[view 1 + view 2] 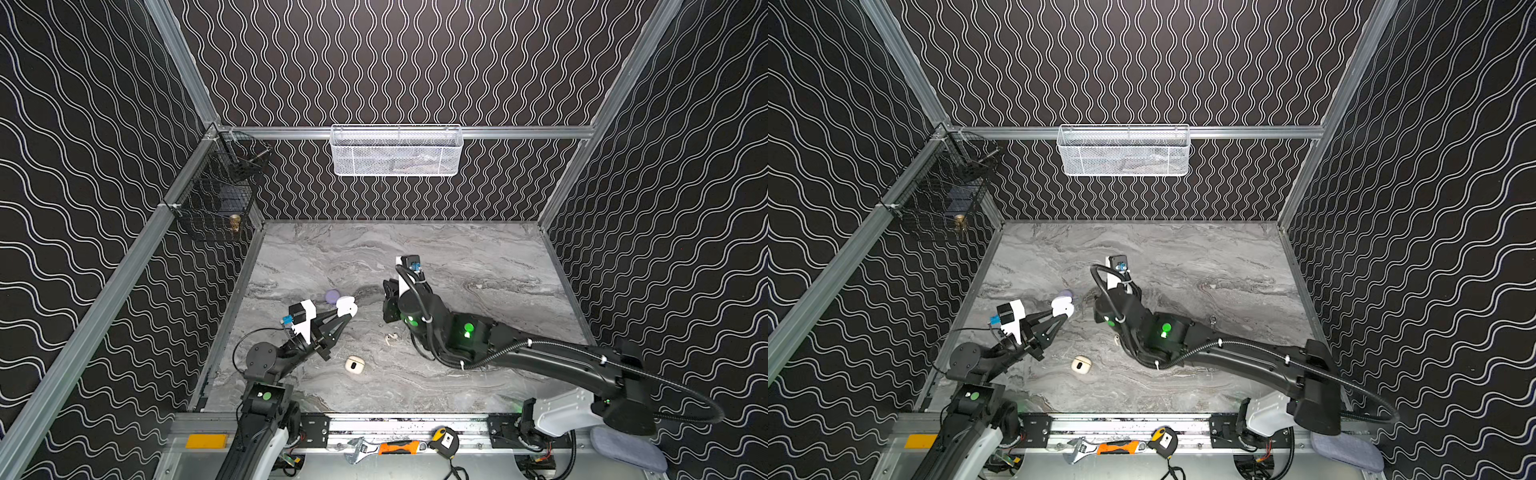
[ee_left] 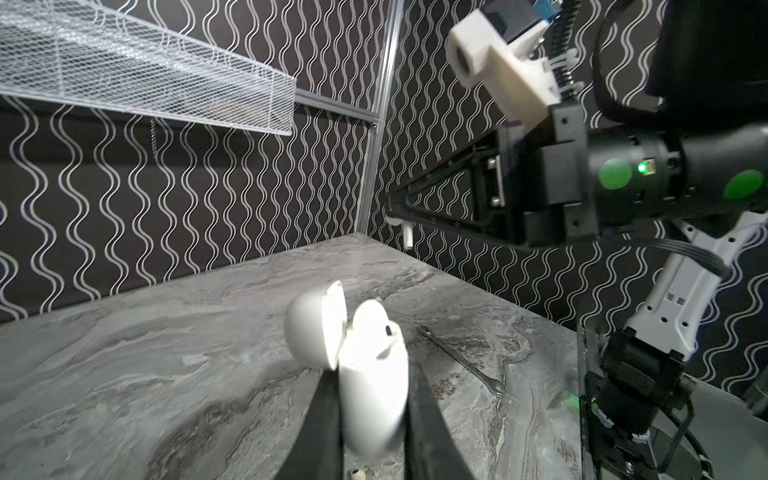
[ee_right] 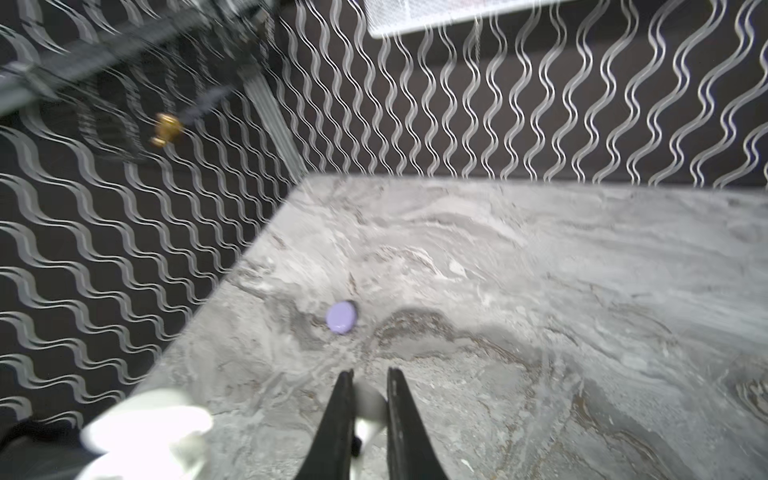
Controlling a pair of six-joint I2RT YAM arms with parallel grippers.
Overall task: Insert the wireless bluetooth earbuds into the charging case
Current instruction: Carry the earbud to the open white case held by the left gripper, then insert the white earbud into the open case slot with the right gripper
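Here the left gripper (image 1: pixel 343 317) is clamping a glossy white oval plastic charging case (image 2: pixel 374 399), its lid standing open. To its right, the right gripper (image 3: pixel 370 376) is pinching a tiny white short-stemmed plastic earbud (image 3: pixel 369 409) and hovering near the case, above the grey marbled tabletop (image 1: pixel 478 257).

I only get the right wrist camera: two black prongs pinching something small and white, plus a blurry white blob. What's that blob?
Observer: A glossy white oval charging case, lid flipped open, clamped in the left gripper.
Operator: And the bit in my prongs?
Observer: A small white plastic earbud; the left wrist view shows its stem sticking out of the right gripper.
Operator: Anything else lying about?
Observer: A small cream rounded case and loose pale earbuds on the grey marble table.
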